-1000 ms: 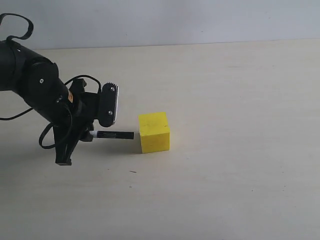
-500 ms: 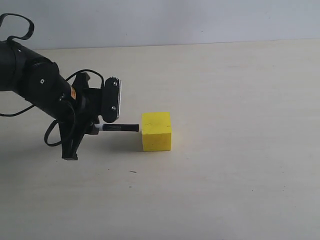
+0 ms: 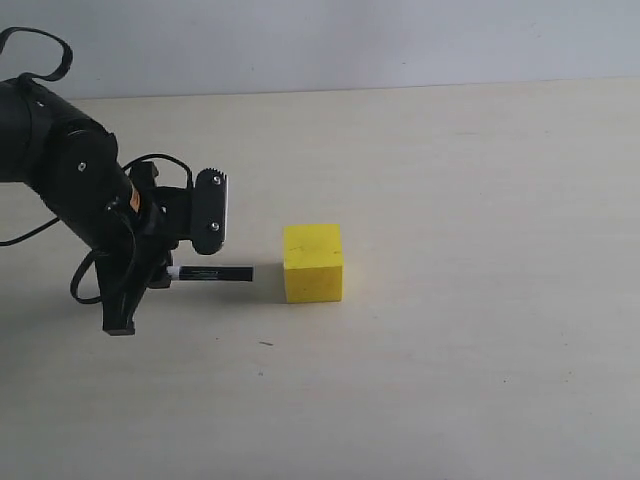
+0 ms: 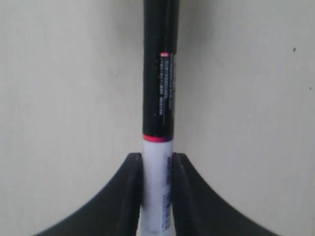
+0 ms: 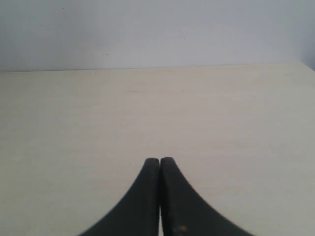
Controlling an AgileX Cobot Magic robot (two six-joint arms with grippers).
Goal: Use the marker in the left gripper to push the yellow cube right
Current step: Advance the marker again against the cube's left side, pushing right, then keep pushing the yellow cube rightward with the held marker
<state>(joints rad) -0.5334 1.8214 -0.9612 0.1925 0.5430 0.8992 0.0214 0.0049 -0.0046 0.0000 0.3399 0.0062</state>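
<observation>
The yellow cube (image 3: pixel 312 262) sits on the pale table, a little left of centre in the exterior view. My left gripper (image 3: pixel 172 268) is to its left, shut on the marker (image 3: pixel 212 273), which lies level and points right at the cube. A small gap separates the marker's black tip from the cube's left face. In the left wrist view the marker (image 4: pixel 158 98) runs straight out from the left gripper (image 4: pixel 157 160), whose fingers pinch the white barrel; the cube is out of that view. The right gripper (image 5: pixel 160 161) is shut on nothing over bare table.
The light wooden table (image 3: pixel 480 350) stretches right of the cube up to a pale wall (image 3: pixel 400 40) at the back. Loose black cables (image 3: pixel 35 45) loop off the left arm. A tiny dark speck (image 3: pixel 265 343) lies in front of the cube.
The marker nudged the cube slightly right. The left gripper has since pulled back left and a little down, opening a gap between marker tip and cube. The cube now rests still.
</observation>
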